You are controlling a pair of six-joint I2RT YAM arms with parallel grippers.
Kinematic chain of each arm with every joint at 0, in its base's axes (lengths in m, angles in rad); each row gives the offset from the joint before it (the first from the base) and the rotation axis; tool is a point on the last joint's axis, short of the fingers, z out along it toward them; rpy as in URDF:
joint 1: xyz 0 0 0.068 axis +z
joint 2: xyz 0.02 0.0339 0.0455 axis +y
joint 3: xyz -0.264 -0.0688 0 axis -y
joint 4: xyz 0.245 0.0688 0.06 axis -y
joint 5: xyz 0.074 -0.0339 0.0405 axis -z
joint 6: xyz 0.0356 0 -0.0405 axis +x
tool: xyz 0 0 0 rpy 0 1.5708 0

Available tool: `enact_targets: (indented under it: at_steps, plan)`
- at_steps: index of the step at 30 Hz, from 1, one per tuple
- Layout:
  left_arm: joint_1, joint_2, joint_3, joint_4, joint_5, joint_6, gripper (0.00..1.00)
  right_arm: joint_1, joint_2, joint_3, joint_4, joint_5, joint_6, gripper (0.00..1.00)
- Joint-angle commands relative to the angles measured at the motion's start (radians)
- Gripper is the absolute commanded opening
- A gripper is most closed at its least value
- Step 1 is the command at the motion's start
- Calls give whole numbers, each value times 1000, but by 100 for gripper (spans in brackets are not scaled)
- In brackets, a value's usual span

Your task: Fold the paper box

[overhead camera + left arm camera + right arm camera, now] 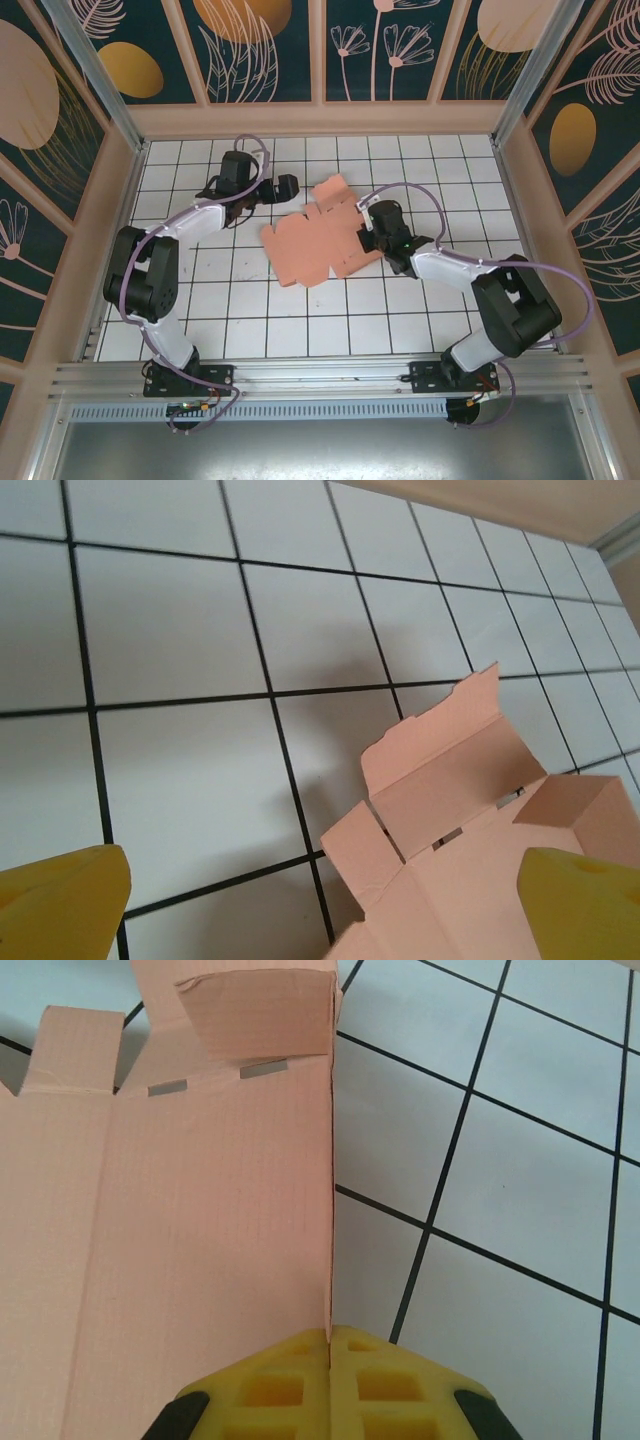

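Fold barely begun, I'd say: right arm (pixel 450 265)'s jaws pinch the paper box (pixel 315 240)'s three-o'clock edge, left arm (pixel 195 220)'s jaws gape empty at eleven o'clock, wanting a flap next.

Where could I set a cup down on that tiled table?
The widest bare stretch of the table is the near tiles, between the paper box and the near edge. The far right corner is also free. The middle is crowded: the open left gripper and the right gripper, shut on the card's edge, flank it.
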Motion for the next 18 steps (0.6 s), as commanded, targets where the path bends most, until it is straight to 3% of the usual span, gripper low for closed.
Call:
enact_targets:
  at_steps: [1,5,7,12,15,18]
  plan:
    - [-8,25,25,26,101,205,96,-20,-48,-24,-21,-82,-21,0]
    - [-8,55,34,-59,221,456,99,-57,-75,-44,-26,-187,-31,0]
    - [-8,81,65,-110,199,514,99,-71,-83,-54,-23,-213,-33,0]
    - [-5,209,189,-287,251,552,95,-90,-117,-88,10,-250,-36,0]
    - [-3,237,207,-324,365,563,96,-108,-144,-122,50,-286,-32,0]
    - [-4,251,219,-320,394,546,92,-126,-169,-148,81,-320,-24,0]
